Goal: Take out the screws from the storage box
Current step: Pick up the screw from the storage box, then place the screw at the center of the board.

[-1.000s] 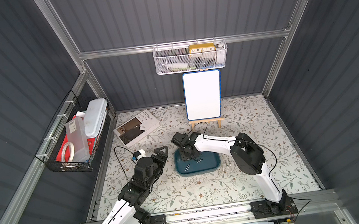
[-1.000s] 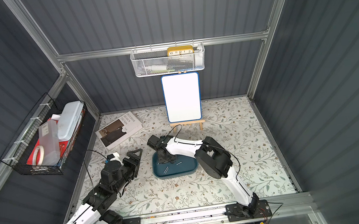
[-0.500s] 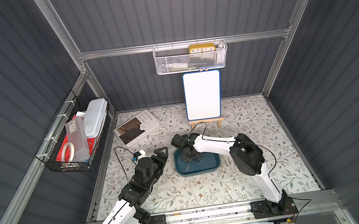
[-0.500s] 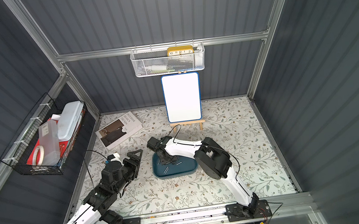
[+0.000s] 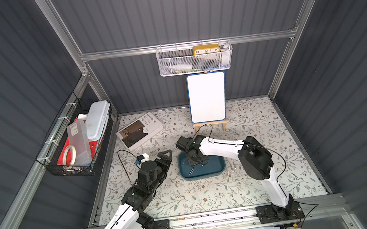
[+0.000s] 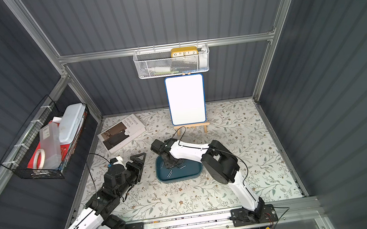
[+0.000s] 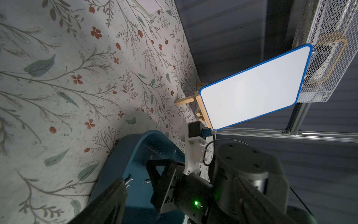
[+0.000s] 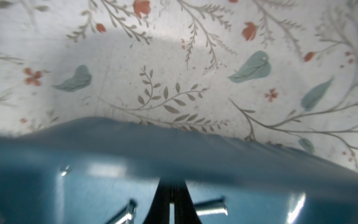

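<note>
Right gripper [image 8: 171,194] closed inside storage box [image 5: 214,166] | floral mat [image 5: 210,194] | grey walls [image 5: 166,16]

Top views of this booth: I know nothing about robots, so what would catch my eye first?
The white right arm bends down into a teal storage box at the centre, its fingers pinched together among a few silver screws. Behind it a blank whiteboard stands on a small easel, and a black wire basket of odds and ends hangs on the left wall.

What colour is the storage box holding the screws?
The storage box is plain dark teal-blue, with no pattern; it shows best in a top view.
</note>
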Available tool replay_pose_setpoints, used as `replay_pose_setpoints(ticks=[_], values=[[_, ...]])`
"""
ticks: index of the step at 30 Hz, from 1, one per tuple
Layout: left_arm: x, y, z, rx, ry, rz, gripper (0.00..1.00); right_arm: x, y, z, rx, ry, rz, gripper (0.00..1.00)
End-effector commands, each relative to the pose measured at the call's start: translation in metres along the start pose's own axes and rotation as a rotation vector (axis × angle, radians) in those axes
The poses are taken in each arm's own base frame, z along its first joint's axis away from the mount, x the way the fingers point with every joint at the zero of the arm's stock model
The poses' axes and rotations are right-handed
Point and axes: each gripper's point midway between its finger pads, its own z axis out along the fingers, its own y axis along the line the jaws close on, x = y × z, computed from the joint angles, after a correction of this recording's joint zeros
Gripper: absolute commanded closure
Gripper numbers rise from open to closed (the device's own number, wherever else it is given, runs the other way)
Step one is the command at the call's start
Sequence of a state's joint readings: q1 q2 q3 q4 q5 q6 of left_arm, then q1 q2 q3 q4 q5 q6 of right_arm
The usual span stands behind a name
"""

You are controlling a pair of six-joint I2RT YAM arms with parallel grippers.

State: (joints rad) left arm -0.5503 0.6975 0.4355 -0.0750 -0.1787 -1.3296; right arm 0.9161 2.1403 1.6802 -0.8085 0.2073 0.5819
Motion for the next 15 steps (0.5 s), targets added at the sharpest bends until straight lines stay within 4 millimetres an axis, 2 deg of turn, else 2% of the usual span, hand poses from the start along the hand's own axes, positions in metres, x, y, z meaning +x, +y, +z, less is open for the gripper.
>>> replay_pose_setpoints(ticks=[1, 10, 15], values=[[0.000, -0.009, 0.001, 0.021, 0.006, 0.027, 0.10, -0.017, 0.003, -0.036, -0.065, -0.081, 0.002, 0.95], [0.001, -0.011, 0.004, 0.017, 0.012, 0.036, 0.10, -0.013, -0.008, -0.039, -0.046, -0.068, 0.019, 0.95], [0.001, -0.012, 0.003, 0.022, 0.015, 0.042, 0.10, -0.010, -0.028, -0.052, -0.056, -0.080, 0.048, 0.95]])
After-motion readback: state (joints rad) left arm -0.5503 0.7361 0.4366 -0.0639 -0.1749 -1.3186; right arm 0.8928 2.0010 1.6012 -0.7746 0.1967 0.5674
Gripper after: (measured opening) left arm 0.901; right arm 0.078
